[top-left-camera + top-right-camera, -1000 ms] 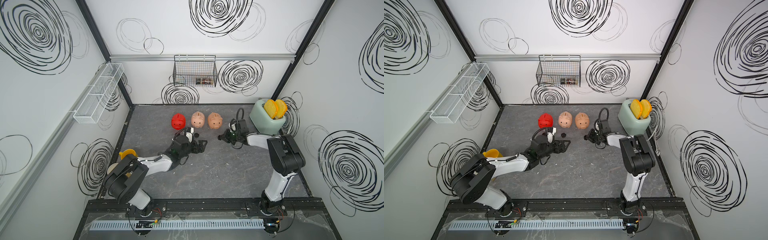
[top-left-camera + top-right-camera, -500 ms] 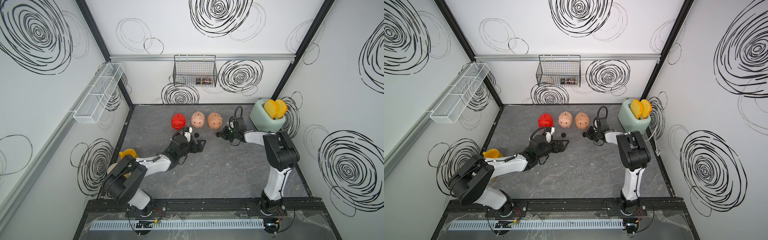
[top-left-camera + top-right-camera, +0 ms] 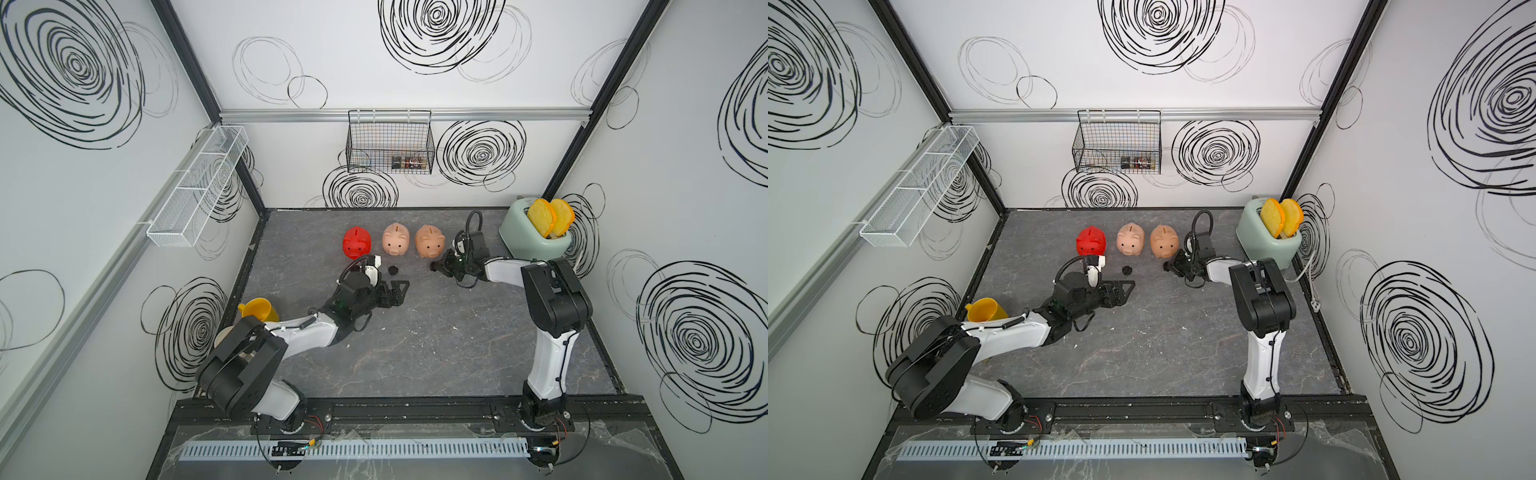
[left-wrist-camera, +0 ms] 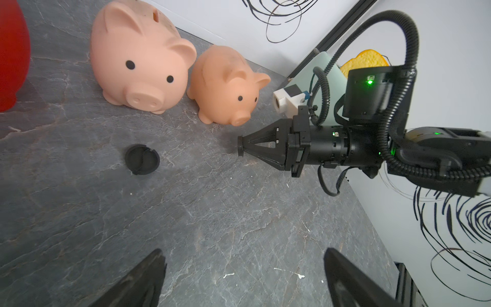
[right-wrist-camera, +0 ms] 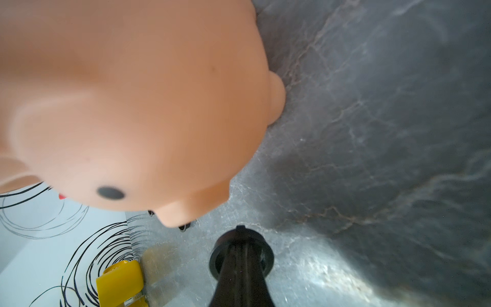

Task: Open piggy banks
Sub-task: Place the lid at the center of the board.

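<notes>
Along the far edge of the grey marbled bench [image 3: 436,353] the three glossy plastic piggy banks stand in their row exactly as a second ago: bright red pig [image 3: 356,245], pale pink pig [image 3: 397,245], peach-tan pig [image 3: 430,246], all upright on their feet. What has moved is the right arm. Its elbow has swung in and the right gripper [image 3: 435,266] has slid a touch toward the bench's left edge. It's now low over the bench just in front of the peach-tan pig's snout, not touching it. Jaws pinched right together, and at their tip sits what looks like a small round black plug [image 5: 218,259], though up close it's blurred. A loose black plastic plug [image 3: 392,271] lies on the bench before the pale pink pig, unmoved. So one bank reads as opened, likely a second, with the gripped plug to be set down. Left gripper [image 4: 243,253] hangs back mid-bench, jaws spread wide, holding nothing.
</notes>
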Available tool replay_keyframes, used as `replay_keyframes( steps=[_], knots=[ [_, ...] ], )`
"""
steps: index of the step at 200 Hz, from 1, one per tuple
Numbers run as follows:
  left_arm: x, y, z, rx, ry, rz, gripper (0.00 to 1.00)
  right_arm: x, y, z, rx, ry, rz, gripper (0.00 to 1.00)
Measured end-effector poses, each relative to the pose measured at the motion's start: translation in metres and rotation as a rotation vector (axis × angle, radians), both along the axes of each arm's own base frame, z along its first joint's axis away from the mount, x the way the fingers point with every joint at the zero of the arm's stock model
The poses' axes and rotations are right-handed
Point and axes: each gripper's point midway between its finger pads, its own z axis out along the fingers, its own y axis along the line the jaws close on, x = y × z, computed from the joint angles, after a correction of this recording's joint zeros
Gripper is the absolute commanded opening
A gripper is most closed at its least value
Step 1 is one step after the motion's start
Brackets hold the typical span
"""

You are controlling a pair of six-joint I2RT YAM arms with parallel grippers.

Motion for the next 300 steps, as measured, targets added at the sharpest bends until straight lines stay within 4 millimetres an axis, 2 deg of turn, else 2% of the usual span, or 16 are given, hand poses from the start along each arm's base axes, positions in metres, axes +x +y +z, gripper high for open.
replay_keyframes(
  steps=[32, 91, 156, 236, 262, 300],
  knots=[
    [0.000, 0.002, 0.004, -0.006, -0.010, 0.008, 0.96, 0.002, 0.000, -0.003, -0.004, 0.004, -0.002, 0.06],
    [-0.001, 0.006, -0.001, 0.001, 0.002, 0.014, 0.96, 0.002, -0.001, -0.012, -0.013, 0.021, -0.009, 0.10],
    [-0.001, 0.008, 0.000, -0.004, 0.001, 0.021, 0.96, 0.002, 0.000, -0.013, -0.018, 0.022, -0.010, 0.17],
    [-0.003, 0.012, 0.004, -0.009, -0.008, 0.028, 0.96, 0.001, 0.001, -0.012, -0.016, 0.023, -0.008, 0.17],
    [-0.001, 0.020, 0.021, -0.028, -0.038, 0.047, 0.96, -0.004, -0.001, 0.005, -0.011, -0.003, -0.012, 0.21],
    [-0.008, 0.039, 0.059, -0.066, -0.100, 0.100, 0.96, -0.032, -0.015, 0.053, -0.016, -0.103, -0.025, 0.27]
  ],
)
